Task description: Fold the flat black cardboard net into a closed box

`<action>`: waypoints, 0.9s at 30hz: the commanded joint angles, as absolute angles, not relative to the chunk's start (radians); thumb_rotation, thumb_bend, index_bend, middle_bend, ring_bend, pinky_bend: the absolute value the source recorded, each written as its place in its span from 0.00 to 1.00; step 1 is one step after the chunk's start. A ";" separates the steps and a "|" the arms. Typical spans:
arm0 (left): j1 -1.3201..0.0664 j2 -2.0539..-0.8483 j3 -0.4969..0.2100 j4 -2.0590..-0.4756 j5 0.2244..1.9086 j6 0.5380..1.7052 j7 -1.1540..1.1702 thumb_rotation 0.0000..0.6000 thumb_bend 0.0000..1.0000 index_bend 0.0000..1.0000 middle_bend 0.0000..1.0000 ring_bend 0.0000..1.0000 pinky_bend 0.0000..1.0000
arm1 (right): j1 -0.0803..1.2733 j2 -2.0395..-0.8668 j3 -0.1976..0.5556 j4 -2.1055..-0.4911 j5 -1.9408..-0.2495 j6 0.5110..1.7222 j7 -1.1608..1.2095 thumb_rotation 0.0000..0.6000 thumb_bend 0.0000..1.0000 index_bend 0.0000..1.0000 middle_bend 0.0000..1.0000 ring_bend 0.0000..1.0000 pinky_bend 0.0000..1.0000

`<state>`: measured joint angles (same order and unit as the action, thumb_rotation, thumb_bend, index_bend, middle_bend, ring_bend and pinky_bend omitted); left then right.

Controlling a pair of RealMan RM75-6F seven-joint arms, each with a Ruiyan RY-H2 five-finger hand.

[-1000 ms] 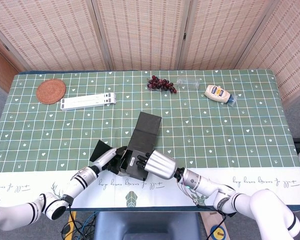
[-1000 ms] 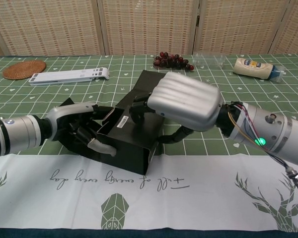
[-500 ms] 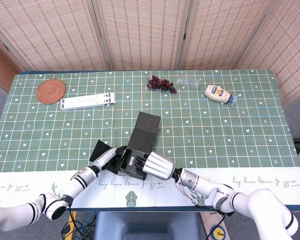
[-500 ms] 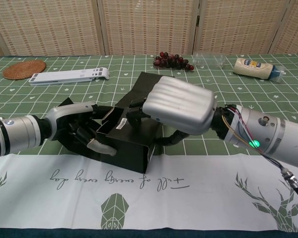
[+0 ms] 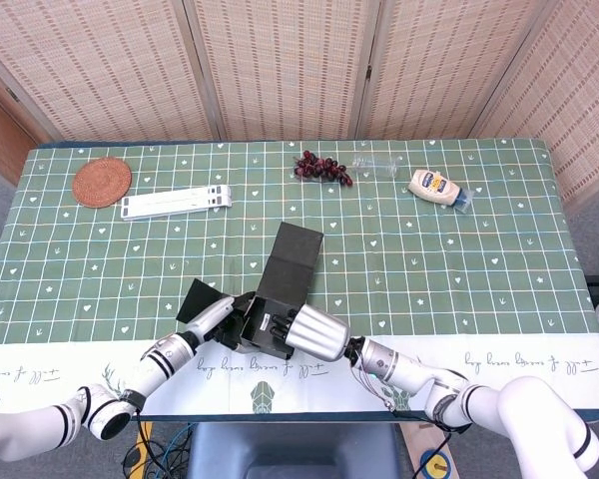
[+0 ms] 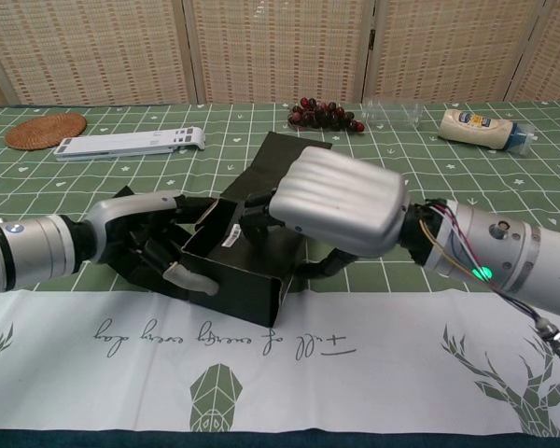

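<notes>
A black cardboard net (image 5: 280,294) (image 6: 247,252) sits near the front edge of the table (image 5: 459,259) (image 6: 65,187), a little left of centre, where the green checked cloth meets its white printed border. It is partly folded: the near portion stands up as an open-topped box with raised walls, and a white label shows on one inner wall in the chest view. One long flat panel stretches away from the box toward the back of the table, tilted slightly right. A smaller black flap lies on the cloth at the box's left.

The left hand (image 5: 218,317) (image 6: 145,238) is at the box's left side, fingers curled around the left wall and flap, gripping it. The right hand (image 5: 314,332) (image 6: 341,201) arches over the box from the right; its dark fingertips reach down into the box opening and press on the cardboard, while its thumb lies beside the right wall.

The box lies close to the table's near edge. Open cloth surrounds it on the left, right and behind.

Along the back stand single items, well apart from the box: one round woven coaster (image 5: 102,182) (image 6: 46,130) at far left, one flat white stand (image 5: 176,203) (image 6: 131,142) beside it, one bunch of dark grapes (image 5: 321,167) (image 6: 326,115) in the middle, one clear plastic bottle (image 5: 377,166) (image 6: 392,113) lying just right of the grapes, and one mayonnaise bottle (image 5: 438,187) (image 6: 483,127) lying further right.
</notes>
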<state>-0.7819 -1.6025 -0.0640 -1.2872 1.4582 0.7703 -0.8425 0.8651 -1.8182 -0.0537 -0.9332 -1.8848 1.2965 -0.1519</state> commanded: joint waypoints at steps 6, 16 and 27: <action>-0.786 -1.599 -0.063 -1.290 1.455 0.761 -0.846 1.00 0.17 0.14 0.16 0.62 0.91 | 0.862 -1.816 -0.056 -0.939 -1.884 1.296 -0.152 1.00 0.20 0.42 0.43 0.74 1.00; -0.790 -1.595 -0.064 -1.299 1.454 0.754 -0.853 1.00 0.17 0.11 0.14 0.62 0.91 | 0.869 -1.802 -0.057 -0.957 -1.881 1.272 -0.155 1.00 0.20 0.42 0.43 0.74 1.00; -0.797 -1.581 -0.063 -1.315 1.458 0.745 -0.875 1.00 0.17 0.08 0.11 0.61 0.91 | 0.904 -1.759 -0.062 -1.017 -1.885 1.198 -0.179 1.00 0.26 0.45 0.47 0.74 1.00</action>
<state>-0.7962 -1.5814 -0.0632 -1.3144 1.4569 0.7455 -0.8749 0.8981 -1.7648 -0.0615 -1.0093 -1.8835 1.2055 -0.1738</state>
